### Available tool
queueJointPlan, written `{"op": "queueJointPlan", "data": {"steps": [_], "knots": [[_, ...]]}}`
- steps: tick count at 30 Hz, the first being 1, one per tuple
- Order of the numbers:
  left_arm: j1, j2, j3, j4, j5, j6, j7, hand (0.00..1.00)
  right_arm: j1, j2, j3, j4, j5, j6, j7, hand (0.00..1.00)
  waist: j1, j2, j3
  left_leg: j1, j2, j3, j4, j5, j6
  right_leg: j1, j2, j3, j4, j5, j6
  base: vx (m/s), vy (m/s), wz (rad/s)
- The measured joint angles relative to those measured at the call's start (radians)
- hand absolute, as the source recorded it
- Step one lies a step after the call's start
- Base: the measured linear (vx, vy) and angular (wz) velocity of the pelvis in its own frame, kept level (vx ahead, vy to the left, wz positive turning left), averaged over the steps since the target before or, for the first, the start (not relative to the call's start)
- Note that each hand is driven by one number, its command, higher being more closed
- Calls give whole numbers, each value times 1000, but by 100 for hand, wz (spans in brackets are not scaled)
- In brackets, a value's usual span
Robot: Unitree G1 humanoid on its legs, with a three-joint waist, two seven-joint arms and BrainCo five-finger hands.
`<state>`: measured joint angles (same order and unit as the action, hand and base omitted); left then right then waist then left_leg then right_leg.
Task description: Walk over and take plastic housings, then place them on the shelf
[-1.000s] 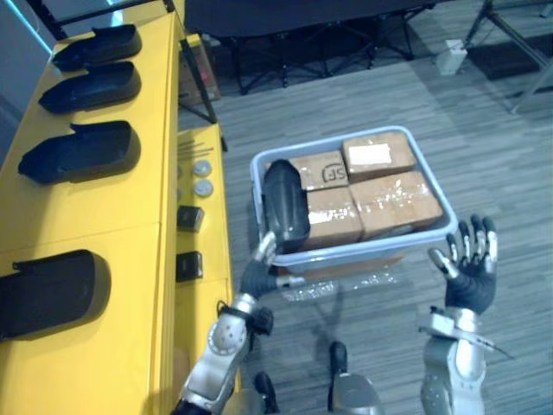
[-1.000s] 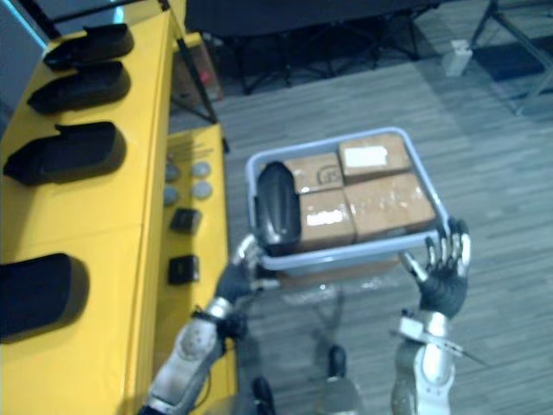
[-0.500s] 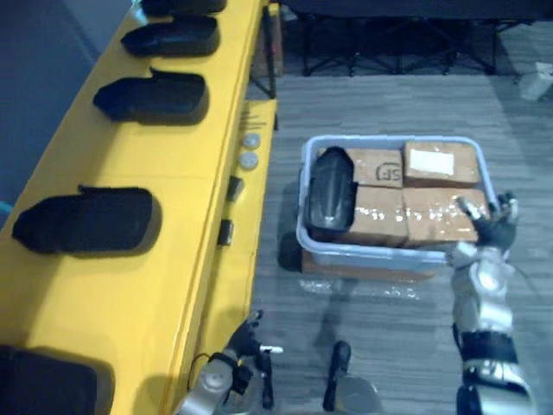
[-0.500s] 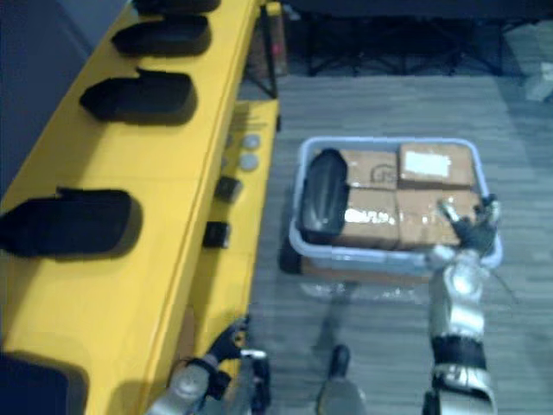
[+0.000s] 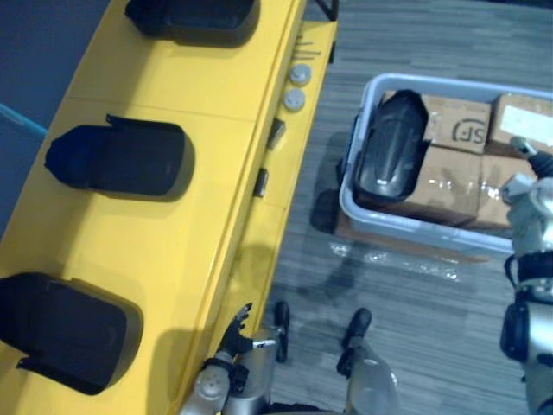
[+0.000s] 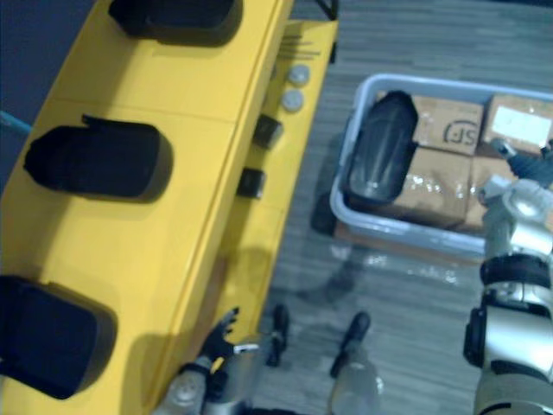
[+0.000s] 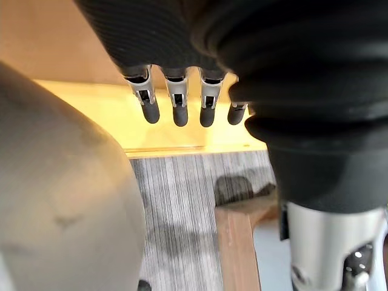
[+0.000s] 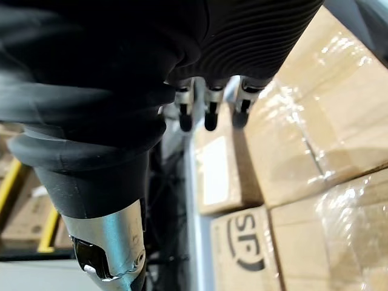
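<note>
Left eye view: right hand (image 5: 531, 166) (edge-cropped) over boxes (image 5: 449, 177).

The right hand (image 8: 210, 110) hung with fingers straight over taped cardboard boxes (image 8: 315, 127) packed close together in a pale bin (image 8: 193, 206); one box by the rim carried a white label (image 8: 213, 170).

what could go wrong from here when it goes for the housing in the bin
1. The left hand hangs low, close to the yellow shelf's front; raising it could clip the edge.
2. The black housing lies between the wall of the bin and the cardboard boxes, so the open right hand may get a poor grip.
3. The shelf holds other housings; a careless placement could bump one.
</note>
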<state>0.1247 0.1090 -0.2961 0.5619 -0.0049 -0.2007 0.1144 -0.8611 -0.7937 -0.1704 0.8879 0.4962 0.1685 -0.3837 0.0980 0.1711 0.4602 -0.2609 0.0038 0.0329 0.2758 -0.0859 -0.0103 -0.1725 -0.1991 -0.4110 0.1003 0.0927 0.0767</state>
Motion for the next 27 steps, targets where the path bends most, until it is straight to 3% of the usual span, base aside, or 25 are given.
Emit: {"op": "queueJointPlan", "data": {"steps": [5, 10, 15, 19, 23, 27], "knots": [[-7, -15, 2, 22, -60, -16, 0, 0, -55, -49, 30, 36, -41, 31, 40, 0, 3, 43, 15, -42, -1, -18, 16, 4, -2, -55, -13, -6, 69, -31, -5, -31, 2, 7], [-7, -15, 14, 47, -109, -18, 1, 0, -57, -52, 89, 41, -70, 55, 102, 0, 15, 47, 13, -58, 3, -26, 15, 11, -10, -88, -17, -11, 111, -55, -13, -16, -21, 3], [-8, -22, 2, 70, -113, -85, 23, 0, -84, -63, 140, 45, -109, 49, 132, 0, 27, 66, 15, -76, 0, -31, 28, 11, -10, -106, -27, -19, 138, -68, -16, -22, 7, 5], [-8, -14, -34, 57, -103, -126, 22, 0, -117, -63, 152, 43, -120, -6, 70, 0, 34, 71, 15, -87, 0, -46, 41, 11, -10, -106, -27, -30, 145, -69, -17, -23, 12, 9], [-6, 1, -81, 13, -97, -132, 20, 0, -132, -42, 109, -30, -132, -80, -16, 0, 30, 68, 18, -80, 1, -43, 43, 11, -10, -100, -26, -27, 146, -68, -17, -13, 6, 0], [8, 5, -104, -41, -55, -170, -8, 0, 44, 78, 20, -332, -168, -151, -100, 0, -10, 24, 45, -19, 22, -16, 44, -6, -17, -42, 7, 5, 114, -65, -17, -4, -18, -22]]}}
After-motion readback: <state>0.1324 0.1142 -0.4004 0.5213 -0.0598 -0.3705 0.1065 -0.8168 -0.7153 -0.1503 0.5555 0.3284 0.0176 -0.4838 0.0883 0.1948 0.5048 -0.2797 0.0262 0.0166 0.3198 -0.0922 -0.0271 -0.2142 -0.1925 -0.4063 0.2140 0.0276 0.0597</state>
